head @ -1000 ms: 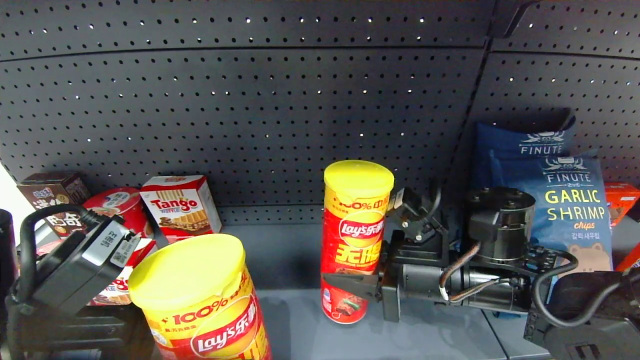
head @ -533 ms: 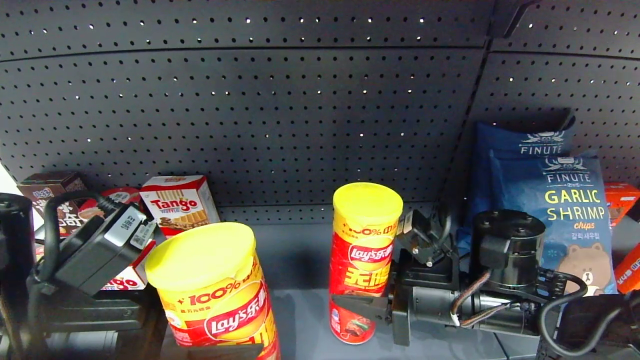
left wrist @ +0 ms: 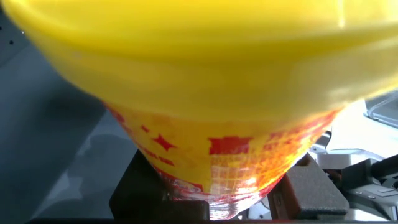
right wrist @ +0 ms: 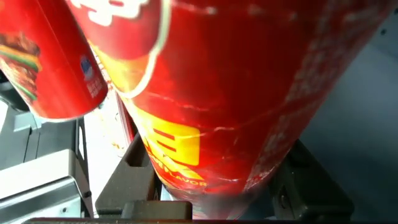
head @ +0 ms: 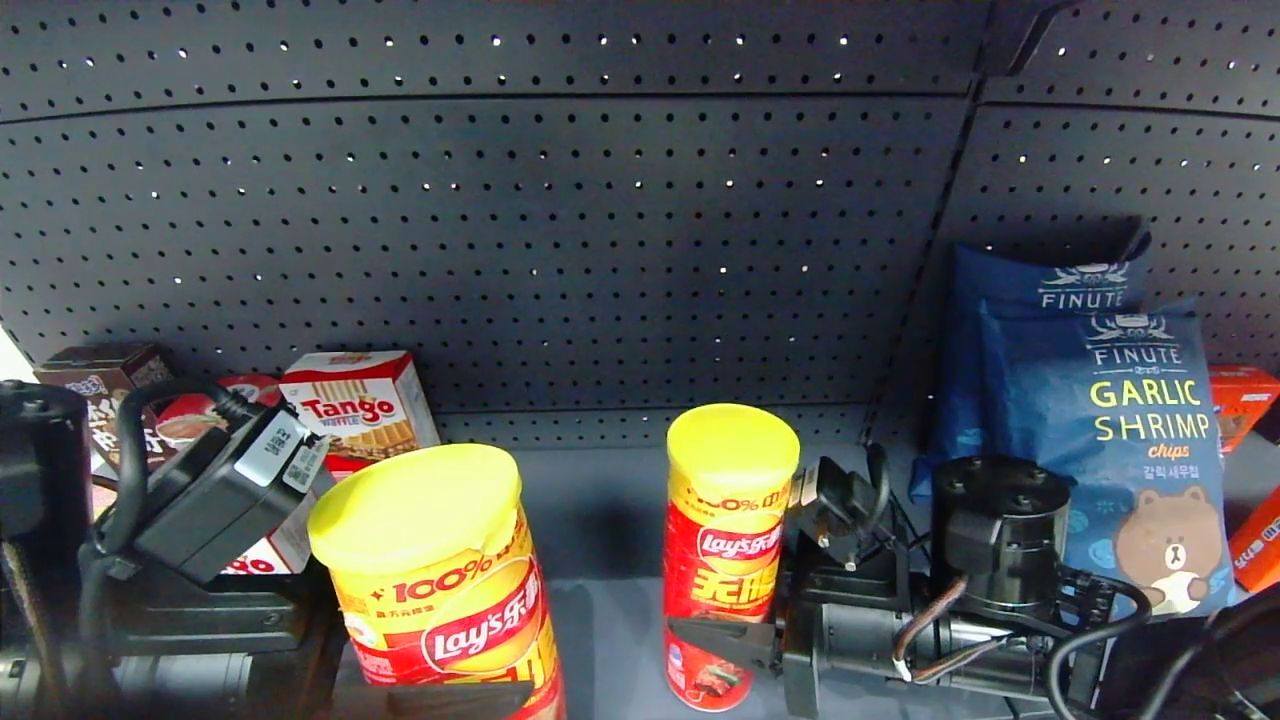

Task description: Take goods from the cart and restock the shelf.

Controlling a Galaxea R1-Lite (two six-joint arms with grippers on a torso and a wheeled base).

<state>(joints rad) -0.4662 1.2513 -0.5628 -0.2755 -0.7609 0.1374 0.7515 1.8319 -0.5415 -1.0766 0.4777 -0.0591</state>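
In the head view two red chips cans with yellow lids stand upright in front of the grey shelf board (head: 600,470). My left gripper (head: 450,695) is shut on the lower part of the nearer, larger-looking can (head: 440,580) at the lower left. The left wrist view has that can (left wrist: 211,124) close up between the fingers (left wrist: 311,193). My right gripper (head: 730,635) is shut on the second can (head: 730,540) near its base, low over the shelf's middle. In the right wrist view this can (right wrist: 236,106) is close up, with the other can (right wrist: 50,62) beside it.
A wafer box (head: 360,405), a brown box (head: 100,375) and a red round pack (head: 195,415) sit at the back left. Blue garlic shrimp chip bags (head: 1140,430) and orange packs (head: 1245,400) stand at the right. The black pegboard wall (head: 560,220) closes the back.
The right gripper has lowered its can by about a third of its height. The left gripper has carried its can to the right, closer to the middle. The shelf goods have not moved.
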